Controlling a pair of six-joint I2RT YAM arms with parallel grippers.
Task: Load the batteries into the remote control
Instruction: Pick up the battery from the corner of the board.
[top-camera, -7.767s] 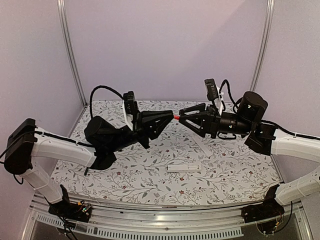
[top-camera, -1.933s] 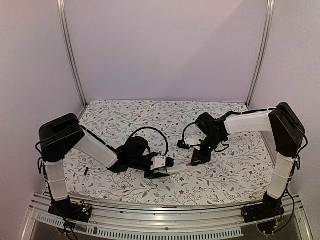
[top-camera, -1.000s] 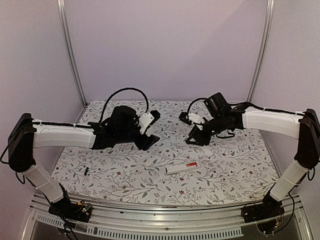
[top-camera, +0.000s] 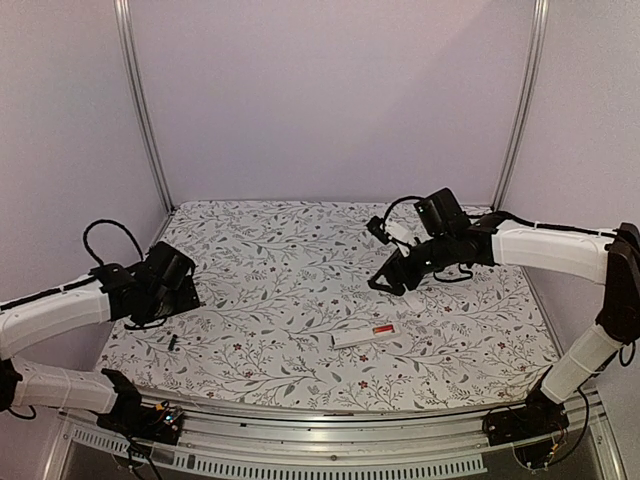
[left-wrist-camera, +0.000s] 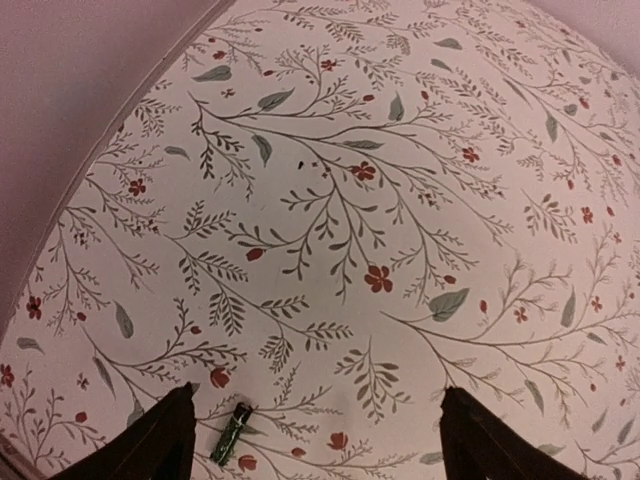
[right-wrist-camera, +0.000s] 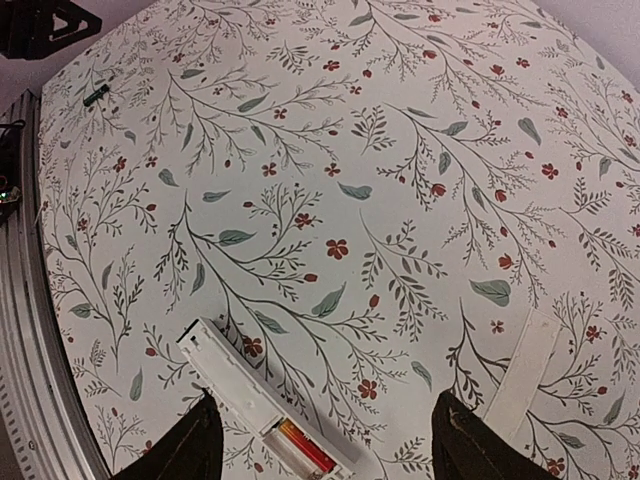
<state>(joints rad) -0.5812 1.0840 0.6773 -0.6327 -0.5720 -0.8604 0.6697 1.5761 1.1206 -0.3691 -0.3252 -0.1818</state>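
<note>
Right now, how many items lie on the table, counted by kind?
remote control: 1
batteries: 2 (black battery lying loose, red-orange battery in the remote control's slot)
white cover strip: 1
total: 4

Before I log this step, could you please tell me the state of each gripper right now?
Left gripper: open, holding nothing.
Right gripper: open, holding nothing.

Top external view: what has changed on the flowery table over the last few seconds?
The left gripper let go of the slim white remote control and swung back left, open near the tiny black battery. The right gripper left the small red-orange battery seated in the remote and lifted away, open. The black battery stayed put.
</note>
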